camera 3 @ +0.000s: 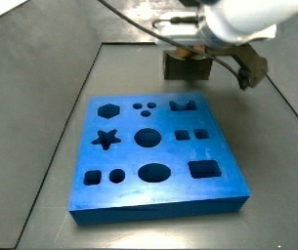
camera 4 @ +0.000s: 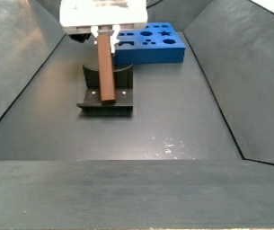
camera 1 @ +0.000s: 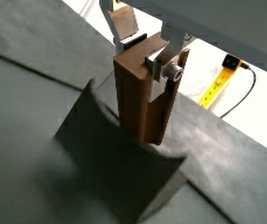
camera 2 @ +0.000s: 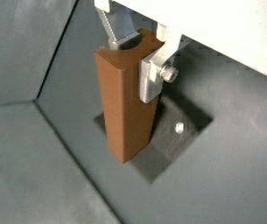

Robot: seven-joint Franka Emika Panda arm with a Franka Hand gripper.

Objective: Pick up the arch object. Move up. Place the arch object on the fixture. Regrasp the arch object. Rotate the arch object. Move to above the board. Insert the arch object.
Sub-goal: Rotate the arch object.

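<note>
The arch object (camera 4: 104, 67), an orange-brown long block, stands upright with its lower end on the dark fixture (camera 4: 105, 101). My gripper (camera 4: 103, 32) is shut on its top end. Both wrist views show the silver fingers clamping the block's top: gripper (camera 1: 147, 54) on block (camera 1: 139, 96), and gripper (camera 2: 136, 54) on block (camera 2: 123, 109). The fixture (camera 1: 112, 166) and its base plate (camera 2: 177, 131) lie below. The blue board (camera 3: 158, 156) with shaped holes lies in front of the fixture (camera 3: 188, 68). In that side view my gripper (camera 3: 197, 39) hides the block.
Sloped dark grey walls (camera 4: 19, 81) enclose the floor on both sides. The board also shows behind the fixture in a side view (camera 4: 151, 43). A yellow tool with a cable (camera 1: 221, 80) lies outside the bin on the pale surface.
</note>
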